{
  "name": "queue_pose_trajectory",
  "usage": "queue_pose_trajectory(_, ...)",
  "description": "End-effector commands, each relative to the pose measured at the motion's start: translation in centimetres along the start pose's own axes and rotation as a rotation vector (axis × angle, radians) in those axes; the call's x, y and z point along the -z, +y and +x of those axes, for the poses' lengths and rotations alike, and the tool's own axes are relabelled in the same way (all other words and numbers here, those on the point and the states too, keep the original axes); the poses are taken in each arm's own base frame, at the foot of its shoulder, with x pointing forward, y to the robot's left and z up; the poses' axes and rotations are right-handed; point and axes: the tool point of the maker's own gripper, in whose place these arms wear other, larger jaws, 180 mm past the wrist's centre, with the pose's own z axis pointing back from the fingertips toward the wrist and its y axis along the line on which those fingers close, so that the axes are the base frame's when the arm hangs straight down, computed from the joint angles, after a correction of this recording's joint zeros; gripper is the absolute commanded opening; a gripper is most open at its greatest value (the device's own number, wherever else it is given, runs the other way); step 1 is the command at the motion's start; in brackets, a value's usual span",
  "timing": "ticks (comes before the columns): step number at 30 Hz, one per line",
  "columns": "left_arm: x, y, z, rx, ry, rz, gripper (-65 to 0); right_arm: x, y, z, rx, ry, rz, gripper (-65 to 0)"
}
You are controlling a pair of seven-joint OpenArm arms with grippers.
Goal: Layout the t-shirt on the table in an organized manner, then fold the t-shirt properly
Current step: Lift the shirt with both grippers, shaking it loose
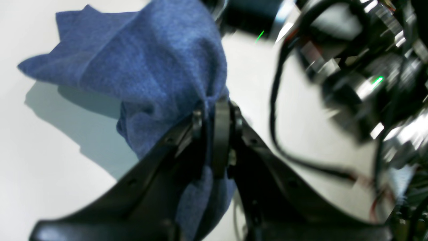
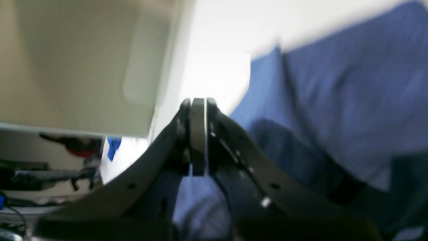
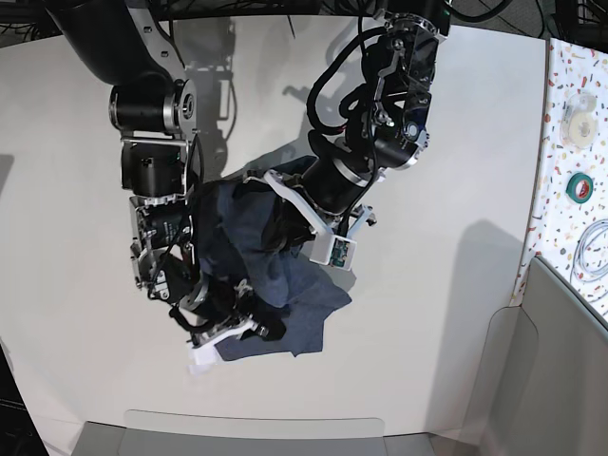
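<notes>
The navy-blue t-shirt point(image 3: 256, 261) lies bunched in the middle of the white table point(image 3: 456, 285), between my two arms. My left gripper point(image 1: 214, 112) is shut on a gathered fold of the t-shirt point(image 1: 150, 60), which hangs lifted and throws a shadow on the table point(image 1: 40, 167). In the base view the left gripper point(image 3: 290, 199) enters the heap from the upper right. My right gripper point(image 2: 199, 102) is shut at the heap's lower left edge point(image 3: 223, 332). Blue cloth shows between its fingers below the tips, and the t-shirt point(image 2: 351, 110) spreads to its right. No lettering is visible.
A speckled strip point(image 3: 570, 85) runs along the table's right side with tape rolls point(image 3: 581, 185) and a white cable point(image 3: 594, 247). Grey tray-like panels stand at the front edge point(image 3: 256, 432) and front right point(image 3: 560, 380). The other arm point(image 1: 361, 67) is blurred close by.
</notes>
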Motion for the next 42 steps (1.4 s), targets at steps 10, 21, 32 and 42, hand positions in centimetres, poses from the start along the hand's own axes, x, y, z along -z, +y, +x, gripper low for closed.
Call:
queue_pose_trajectory(10,-1.0,-1.4,2.1,0.008,-0.086,-0.036,-65.0,1.4,1.7,-0.7,0.006,0.105,0.057,-42.3)
queue_pose_trajectory(21,-1.1,-1.5,2.3,0.01,-0.093,-0.038,-65.0,1.8,2.3,-1.7,-0.028,0.146,0.105,-42.0)
queue_pose_trajectory(32,-0.9,-4.4,1.6,0.042,-0.074,-0.114,-65.0,0.6,2.0,-2.4,-0.097,0.213,0.136,-41.9)
queue_pose_trajectory(42,-0.8,-6.1,1.2,0.058,-0.067,-0.158,-65.0,-0.9,1.3,-1.3,-0.181,0.299,0.083,-42.2)
